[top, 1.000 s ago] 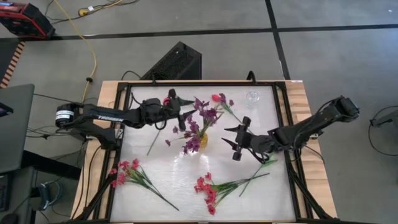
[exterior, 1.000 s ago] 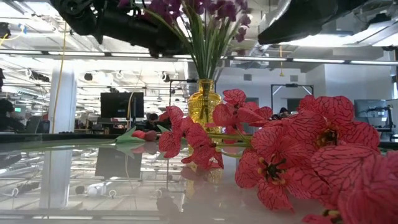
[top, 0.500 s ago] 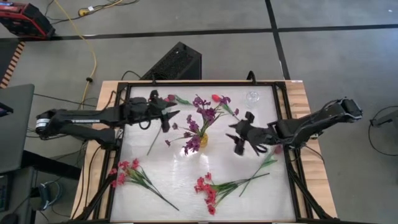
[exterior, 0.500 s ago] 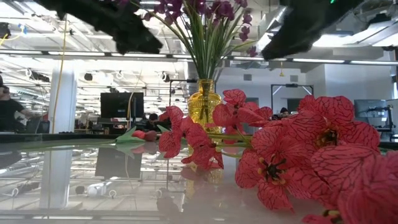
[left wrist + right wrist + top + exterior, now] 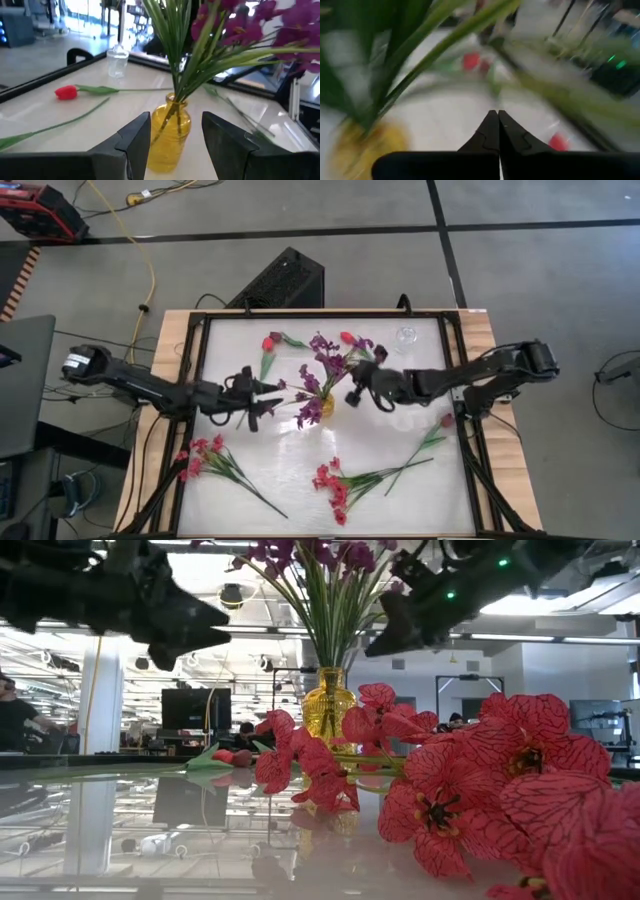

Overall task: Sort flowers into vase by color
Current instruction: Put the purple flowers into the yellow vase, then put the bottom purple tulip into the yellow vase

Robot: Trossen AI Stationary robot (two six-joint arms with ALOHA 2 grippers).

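A yellow vase (image 5: 326, 406) stands mid-table with purple flowers (image 5: 328, 363) in it, stems down its neck. My left gripper (image 5: 264, 402) hovers open just left of the vase, which shows beyond its fingers as the yellow vase (image 5: 170, 132). My right gripper (image 5: 354, 391) hovers shut just right of the purple blooms, with nothing between its fingers (image 5: 498, 122). Two single red flowers (image 5: 267, 343) (image 5: 347, 337) lie at the far side. Red sprigs (image 5: 208, 456) (image 5: 336, 485) lie near the front edge. One more stem (image 5: 428, 440) lies at the right.
A small clear glass vase (image 5: 405, 335) stands at the far right of the table. A black frame (image 5: 458, 380) runs around the table top. Big red blooms (image 5: 500, 790) fill the low view's right. People sit in the room beyond the table.
My left gripper has drawn back from the purple blooms toward the table's left and near edges and now faces the vase. My right gripper has gone toward the table's left, up to the purple flowers, and has shut. The flowers have stayed in place.
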